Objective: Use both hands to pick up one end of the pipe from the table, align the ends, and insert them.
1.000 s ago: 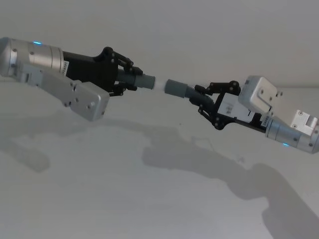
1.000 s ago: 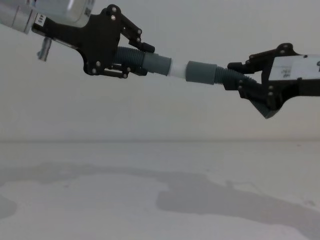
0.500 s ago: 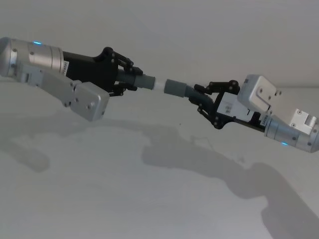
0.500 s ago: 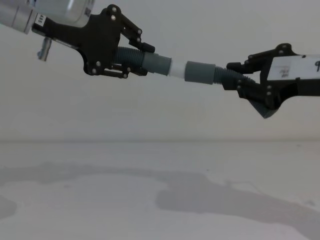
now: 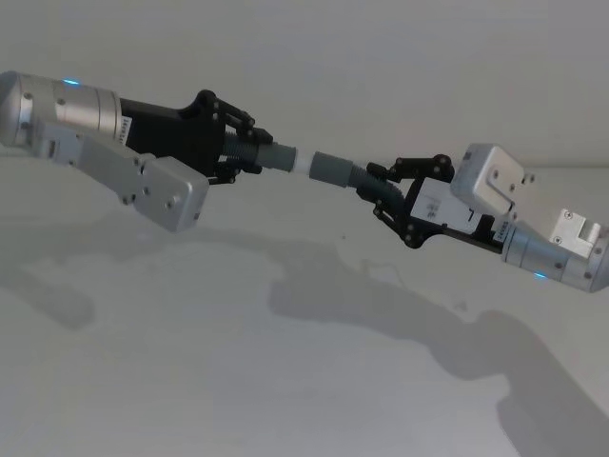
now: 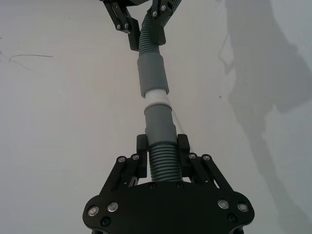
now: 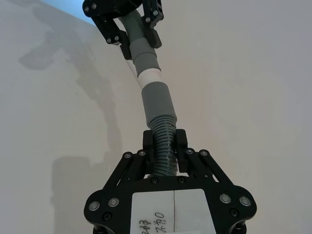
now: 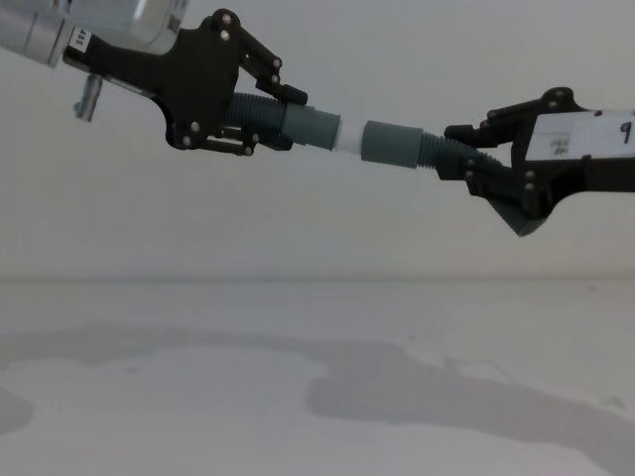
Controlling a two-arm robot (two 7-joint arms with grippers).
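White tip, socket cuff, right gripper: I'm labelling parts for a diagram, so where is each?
White tip (image 8: 347, 136), chest view, on its exposed band.
Socket cuff (image 8: 389, 143), chest view, on its smooth side.
Right gripper (image 8: 458, 154), chest view, where it clamps the corrugated hose.

Dim even light, soft shadows on table (image 5: 143, 381)

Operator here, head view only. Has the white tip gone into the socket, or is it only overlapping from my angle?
Observer: From the left wrist view, the white tip meets the socket cuff mouth; most of it remains exposed.
Operator: Are the pieces in line?
Observer: In the chest view they meet at a shallow angle.
Operator: Grips secure?
Observer: The right gripper clamps the corrugated hose just behind its cuff; the left gripper does likewise.
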